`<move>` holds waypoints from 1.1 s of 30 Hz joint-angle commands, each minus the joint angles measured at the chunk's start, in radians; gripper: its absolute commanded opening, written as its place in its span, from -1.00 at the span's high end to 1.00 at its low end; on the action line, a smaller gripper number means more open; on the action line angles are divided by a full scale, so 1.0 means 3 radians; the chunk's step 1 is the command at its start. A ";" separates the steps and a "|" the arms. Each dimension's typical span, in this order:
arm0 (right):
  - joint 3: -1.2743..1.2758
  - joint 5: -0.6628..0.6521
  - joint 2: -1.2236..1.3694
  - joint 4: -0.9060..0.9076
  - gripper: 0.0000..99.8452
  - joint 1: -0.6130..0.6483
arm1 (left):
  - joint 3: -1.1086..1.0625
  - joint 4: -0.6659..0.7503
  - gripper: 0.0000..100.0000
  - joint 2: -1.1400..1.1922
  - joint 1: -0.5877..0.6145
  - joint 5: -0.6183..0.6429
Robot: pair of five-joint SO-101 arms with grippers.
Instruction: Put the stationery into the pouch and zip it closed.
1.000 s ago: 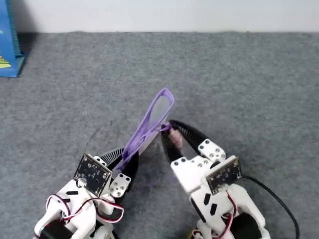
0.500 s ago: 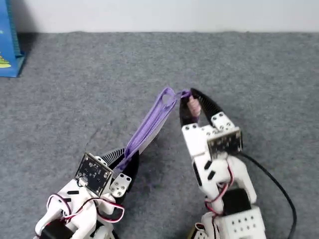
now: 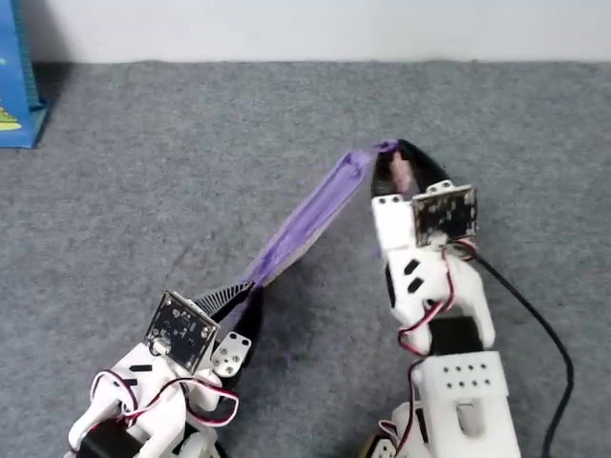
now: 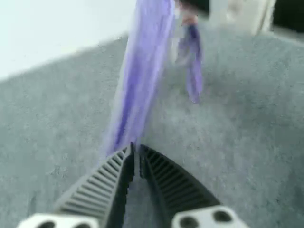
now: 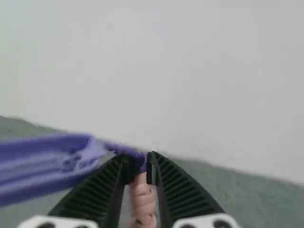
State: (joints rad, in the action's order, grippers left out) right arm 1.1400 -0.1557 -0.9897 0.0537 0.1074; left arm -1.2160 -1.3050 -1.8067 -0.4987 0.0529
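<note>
A blue box stands at the far left edge of the grey carpeted counter, against the white wall, well apart from both arms. A black cable trails from the right arm across the counter. Nothing lies between the arms and the wall.

The purple fabric pouch hangs above the counter, stretched in a taut line between the two claws. The left claw is pressed together on its near end. The right claw pinches its far end, with a pink coiled piece sitting between the fingers just behind the tips.

A second ago the right claw gripped the pouch near its far end, which stood open in a loop. It has since travelled toward the wall, and the loop is now drawn flat. The left claw has kept its place.
</note>
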 commanded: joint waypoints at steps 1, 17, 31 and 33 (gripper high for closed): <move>-0.0215 -0.0031 -0.0018 0.0084 0.98 -0.0084 | 0.0008 -0.0031 0.98 -0.0041 0.0000 0.0026; -0.0307 -0.0026 -0.0580 0.0908 0.68 0.0882 | 0.0335 0.0031 0.48 -0.0041 0.0660 0.0389; -0.0358 0.0179 -0.0376 0.0959 0.68 0.1506 | 0.1107 0.0020 0.43 -0.0046 0.1412 0.0593; -0.0363 0.0184 -0.0437 0.1112 0.68 0.1522 | 0.1225 0.0020 0.43 -0.0046 0.1483 0.0650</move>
State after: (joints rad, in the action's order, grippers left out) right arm 1.1001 -0.1128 -1.1063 0.3468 0.5524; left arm -0.9306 -1.3111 -1.8082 -0.0798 0.2156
